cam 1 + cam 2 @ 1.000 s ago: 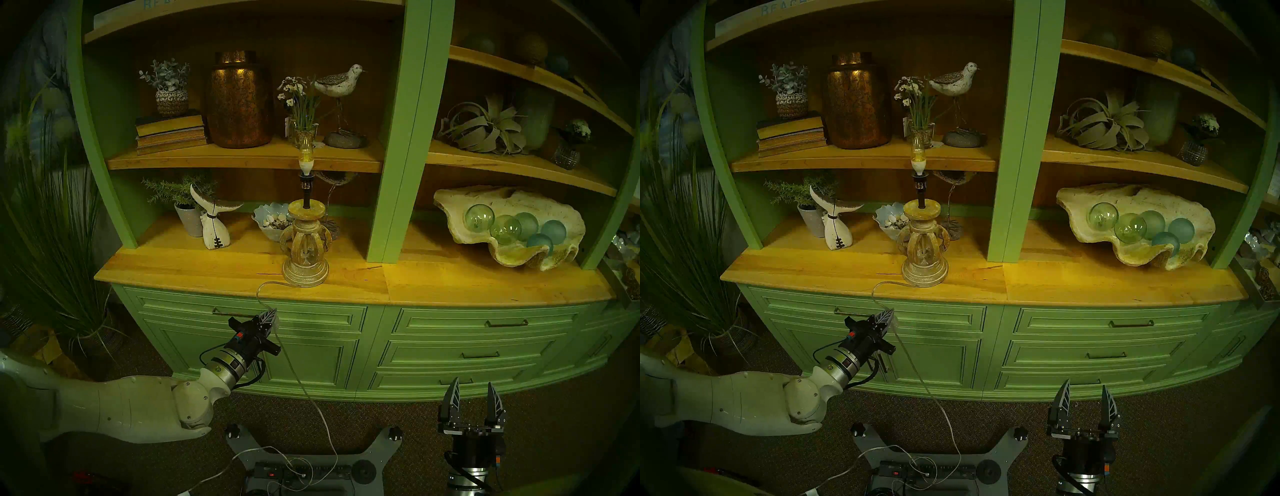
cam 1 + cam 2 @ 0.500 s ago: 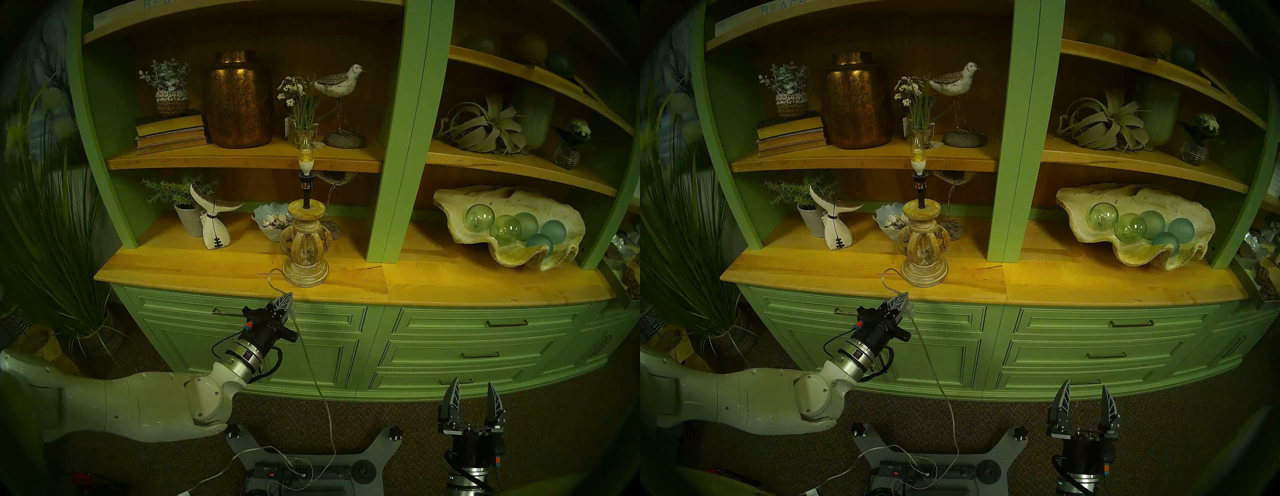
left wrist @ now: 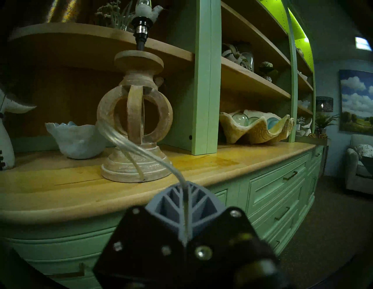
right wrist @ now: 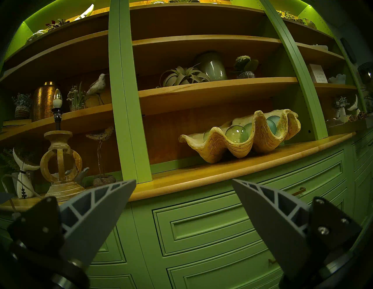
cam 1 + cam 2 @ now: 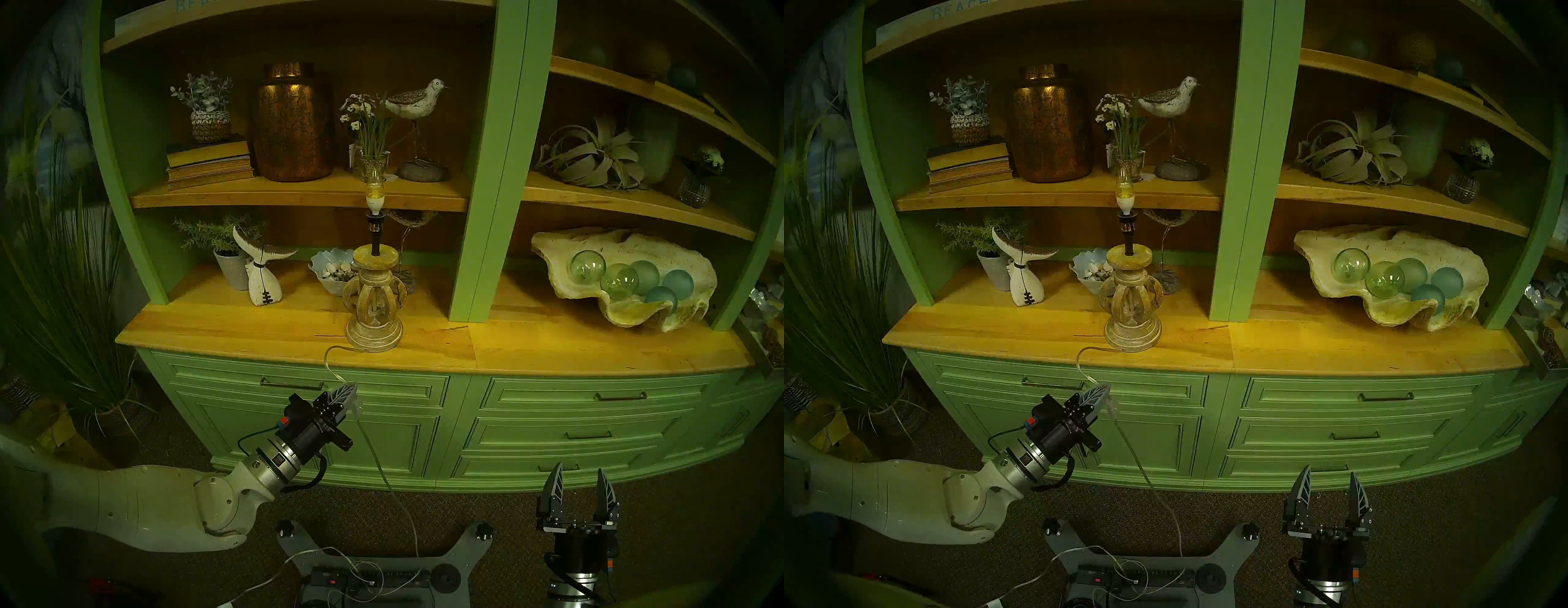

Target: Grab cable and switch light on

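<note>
Cable (image 5: 373, 450) clear, thin — left jaws clamped on it | right jaws apart | light (image 5: 374, 192) seemingly unlit

A wooden countertop (image 5: 254, 327) spans the middle of the frame above green drawers. At its centre stands the lamp base (image 5: 374, 314); behind to the left, a whale-tail figure (image 5: 263, 271) and shell bowl (image 5: 333, 271); right, a giant clam shell (image 5: 628, 276).

head pair: high, facing shelves (image 5: 297, 191) | wrists: low — close, upward
</note>
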Controlling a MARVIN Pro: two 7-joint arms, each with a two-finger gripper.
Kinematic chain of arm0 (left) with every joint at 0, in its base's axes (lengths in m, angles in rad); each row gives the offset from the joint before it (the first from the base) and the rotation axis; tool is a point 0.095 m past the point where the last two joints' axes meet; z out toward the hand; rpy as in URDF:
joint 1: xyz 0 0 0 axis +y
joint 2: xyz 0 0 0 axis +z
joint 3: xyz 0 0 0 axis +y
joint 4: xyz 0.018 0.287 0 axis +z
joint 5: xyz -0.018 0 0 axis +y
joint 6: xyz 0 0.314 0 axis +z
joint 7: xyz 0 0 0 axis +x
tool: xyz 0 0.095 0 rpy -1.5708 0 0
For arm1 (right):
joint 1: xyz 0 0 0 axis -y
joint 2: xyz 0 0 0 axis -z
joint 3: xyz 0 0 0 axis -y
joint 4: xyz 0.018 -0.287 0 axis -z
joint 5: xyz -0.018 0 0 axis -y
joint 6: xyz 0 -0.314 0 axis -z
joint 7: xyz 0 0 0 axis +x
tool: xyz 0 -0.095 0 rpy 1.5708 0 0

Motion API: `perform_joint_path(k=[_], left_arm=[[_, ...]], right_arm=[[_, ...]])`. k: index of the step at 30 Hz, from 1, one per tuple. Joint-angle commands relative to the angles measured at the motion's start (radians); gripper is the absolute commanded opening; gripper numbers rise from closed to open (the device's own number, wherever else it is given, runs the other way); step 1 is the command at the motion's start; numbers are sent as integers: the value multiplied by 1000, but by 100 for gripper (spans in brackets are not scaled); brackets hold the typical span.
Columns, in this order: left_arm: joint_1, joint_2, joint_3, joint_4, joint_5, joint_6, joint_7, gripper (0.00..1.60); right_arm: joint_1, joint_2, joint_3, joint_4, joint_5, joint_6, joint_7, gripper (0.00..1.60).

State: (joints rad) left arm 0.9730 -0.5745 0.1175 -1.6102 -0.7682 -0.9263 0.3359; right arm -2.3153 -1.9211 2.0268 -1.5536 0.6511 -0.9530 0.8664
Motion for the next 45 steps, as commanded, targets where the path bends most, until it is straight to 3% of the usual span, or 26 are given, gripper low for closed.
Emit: perform_joint_path(k=[1, 9, 18, 30, 45], left_arm=[[-75, 1, -50, -17, -43, -34, -93, 0], [-112, 4, -3, -34, -91, -34, -244, 0], [-147, 9, 0, 28, -202, -18, -401, 0], [-128, 41, 21, 58, -441, -34, -616, 0], [-142, 46, 17, 78, -698, 46, -873, 0]], right_arm=[[2, 1, 0, -23, 2, -5, 2, 160], [3, 2, 0, -21, 2, -5, 2, 160], [5, 3, 0, -17, 2, -5, 2, 160], [3, 2, 0, -21, 2, -5, 2, 160], [2, 1, 0, -24, 3, -5, 2, 160]])
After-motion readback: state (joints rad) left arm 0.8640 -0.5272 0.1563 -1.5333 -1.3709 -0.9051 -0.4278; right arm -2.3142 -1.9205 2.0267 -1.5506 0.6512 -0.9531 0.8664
